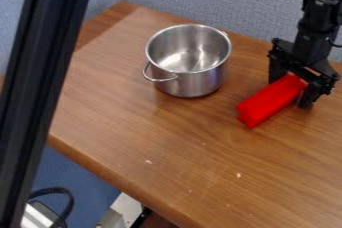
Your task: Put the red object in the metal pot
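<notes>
- Wooden surface (160,142) with a brown grain carries everything; a blue-grey wall stands behind it and a dark upright post crosses the near left of the view.
- Red object (271,103) lies flat on the surface, its far end directly beneath the claw (299,84), the rest reaching out toward the viewer and left of it.
- Claw points straight down with its jaws wide apart, straddling that far end; nothing is gripped yet.
- Metal pot (187,59) stands empty and upright, well to the left of the claw.
- Risk, as I judge it: a grip so near the block's end could let the long free part sag or swing, then catch the pot's rim and tip out.
- The surface runs on past the claw to the right, so a nudged block might slide that way.
</notes>
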Controlling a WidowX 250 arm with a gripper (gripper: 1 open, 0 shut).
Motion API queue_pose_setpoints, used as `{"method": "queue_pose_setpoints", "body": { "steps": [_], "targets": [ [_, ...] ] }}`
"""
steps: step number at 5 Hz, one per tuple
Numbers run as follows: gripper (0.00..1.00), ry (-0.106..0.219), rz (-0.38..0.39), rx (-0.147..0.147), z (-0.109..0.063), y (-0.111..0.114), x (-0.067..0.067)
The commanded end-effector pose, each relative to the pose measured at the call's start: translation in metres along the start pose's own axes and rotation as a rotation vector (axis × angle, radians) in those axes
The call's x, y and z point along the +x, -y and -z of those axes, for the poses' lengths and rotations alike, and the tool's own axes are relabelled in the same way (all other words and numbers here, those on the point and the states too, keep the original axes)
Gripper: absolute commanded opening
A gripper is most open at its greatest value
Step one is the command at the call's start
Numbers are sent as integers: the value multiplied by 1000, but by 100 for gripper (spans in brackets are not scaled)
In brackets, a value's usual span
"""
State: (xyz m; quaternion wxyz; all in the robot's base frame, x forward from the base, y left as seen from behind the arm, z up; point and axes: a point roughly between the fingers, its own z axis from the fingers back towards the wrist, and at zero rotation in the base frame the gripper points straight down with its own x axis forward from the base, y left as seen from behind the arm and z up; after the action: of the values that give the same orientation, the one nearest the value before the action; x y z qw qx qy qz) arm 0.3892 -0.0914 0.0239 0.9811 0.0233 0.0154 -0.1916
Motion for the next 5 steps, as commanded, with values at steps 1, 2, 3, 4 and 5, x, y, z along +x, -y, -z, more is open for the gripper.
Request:
{"method": "queue_pose_setpoints", "body": {
  "steps": [1,2,3,4,5],
  "targets": [
    [100,8,15,-4,-5,-4,-3],
    [100,6,17,-8,-6,-11,-6],
    [100,0,6,-12,-6,-13,-13],
    [100,-7,-4,-14,-6,-16,-19],
    [100,-15,-22,-17,-6,-19,-25]
  ]
}}
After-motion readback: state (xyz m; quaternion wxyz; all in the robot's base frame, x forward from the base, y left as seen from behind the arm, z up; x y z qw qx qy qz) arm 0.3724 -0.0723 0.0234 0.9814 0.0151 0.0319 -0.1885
